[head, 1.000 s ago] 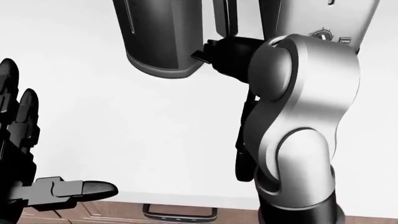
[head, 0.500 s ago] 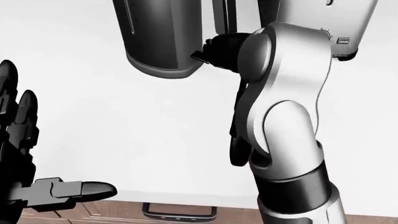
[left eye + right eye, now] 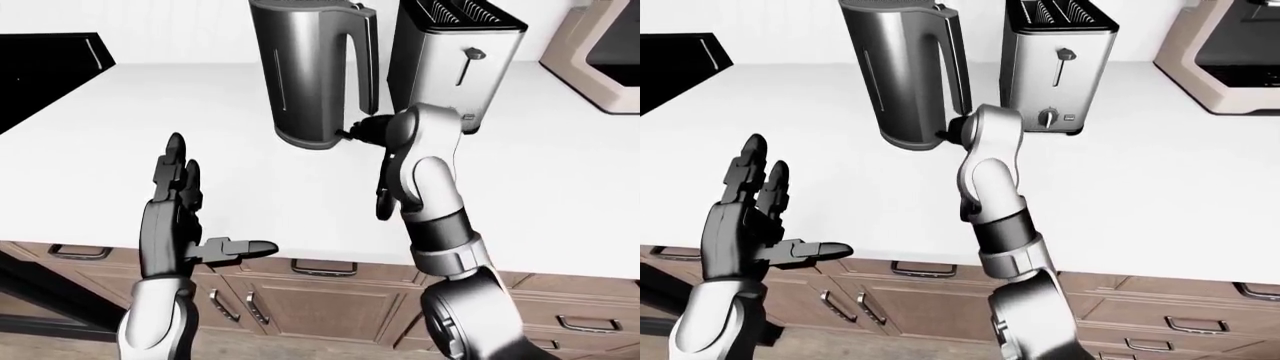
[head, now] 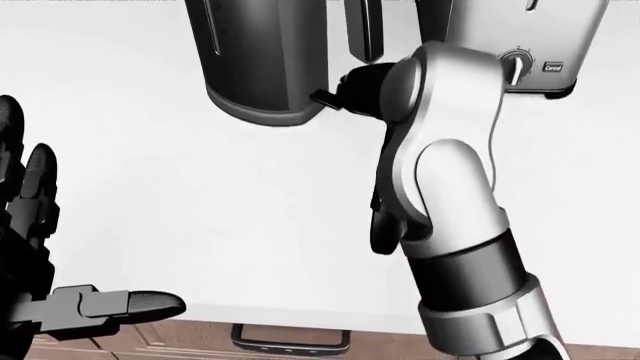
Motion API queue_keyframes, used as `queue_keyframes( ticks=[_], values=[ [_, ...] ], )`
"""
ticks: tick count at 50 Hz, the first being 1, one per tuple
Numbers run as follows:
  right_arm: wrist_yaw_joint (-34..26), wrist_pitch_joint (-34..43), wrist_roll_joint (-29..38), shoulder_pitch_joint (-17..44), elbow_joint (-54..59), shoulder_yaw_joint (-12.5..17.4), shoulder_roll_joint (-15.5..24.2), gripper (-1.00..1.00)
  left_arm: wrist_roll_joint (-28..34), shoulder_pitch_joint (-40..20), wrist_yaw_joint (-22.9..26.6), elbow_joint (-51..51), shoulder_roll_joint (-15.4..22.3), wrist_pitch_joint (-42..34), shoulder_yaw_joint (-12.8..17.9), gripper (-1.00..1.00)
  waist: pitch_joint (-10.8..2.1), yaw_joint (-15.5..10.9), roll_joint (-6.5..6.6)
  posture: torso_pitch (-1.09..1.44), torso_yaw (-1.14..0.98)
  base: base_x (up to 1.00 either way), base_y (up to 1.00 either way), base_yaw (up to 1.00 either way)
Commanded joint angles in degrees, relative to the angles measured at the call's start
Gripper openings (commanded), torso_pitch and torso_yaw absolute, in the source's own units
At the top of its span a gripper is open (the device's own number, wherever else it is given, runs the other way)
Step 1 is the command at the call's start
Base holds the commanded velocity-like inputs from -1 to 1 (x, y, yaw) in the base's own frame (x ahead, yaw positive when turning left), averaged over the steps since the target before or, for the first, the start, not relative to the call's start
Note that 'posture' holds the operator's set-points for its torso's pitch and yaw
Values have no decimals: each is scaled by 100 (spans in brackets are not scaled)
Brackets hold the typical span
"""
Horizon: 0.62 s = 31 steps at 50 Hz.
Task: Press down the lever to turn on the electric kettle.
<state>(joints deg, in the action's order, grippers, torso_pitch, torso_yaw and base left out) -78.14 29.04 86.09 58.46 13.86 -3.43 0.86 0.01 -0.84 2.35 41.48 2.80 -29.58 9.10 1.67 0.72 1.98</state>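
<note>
The right hand (image 4: 352, 90) is mostly hidden: the silver wrist and forearm of the right arm (image 3: 432, 196) cover it in all three views, so only a dark mass shows just beside the lower right of the electric kettle (image 3: 312, 71), and whether its fingers are spread, pressed together or pinching anything cannot be told. A small black tab, the lever (image 4: 324, 97), sticks out at the kettle's base toward that dark mass; contact between them cannot be made out. In the head view the kettle is cut off at the top edge, only its lower body and the bottom of its handle showing at upper centre; the eye views show nearly all of it, upright at the upper middle of the white desk (image 3: 560, 172). Just to its right stands a steel toaster (image 3: 1054, 71) with a knob and a side lever, partly cut off in the head view. At the far right top of the eye views a beige appliance (image 3: 1230, 52) is clipped by the frame, and a black surface (image 3: 45, 75) sits at the upper left edge. The left hand (image 3: 180, 217) hangs at lower left, well apart from the kettle, palm upright, fingers (image 3: 175, 161) spread and empty, thumb pointing right. Brown drawers with handles (image 3: 320, 266) run below the desk edge.
</note>
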Motion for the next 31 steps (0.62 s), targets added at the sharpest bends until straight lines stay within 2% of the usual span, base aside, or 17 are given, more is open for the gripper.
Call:
queue_keyframes(
  ticks=[1, 5, 12, 31],
  values=[
    [153, 4, -10, 193, -134, -3, 36, 100, -1, -84, -8, 207, 31, 182, 26, 100, -129, 0, 13, 0, 0, 0, 0, 0],
    [237, 17, -71, 256, -24, 0, 51, 100, 0, -74, -13, 193, 25, 206, 27, 100, -132, -3, 8, 0, 0, 0, 0, 0],
    [207, 3, -20, -15, -183, -99, -20, 100, -15, -68, -18, 182, 24, 217, 41, 100, -134, -12, 2, 0, 0, 0, 0, 0],
    [55, -78, 93, 158, -160, -92, -75, 100, -67, -83, -8, 227, 40, 176, 84, 100, -143, -2, 9, 0, 0, 0, 0, 0]
  ],
)
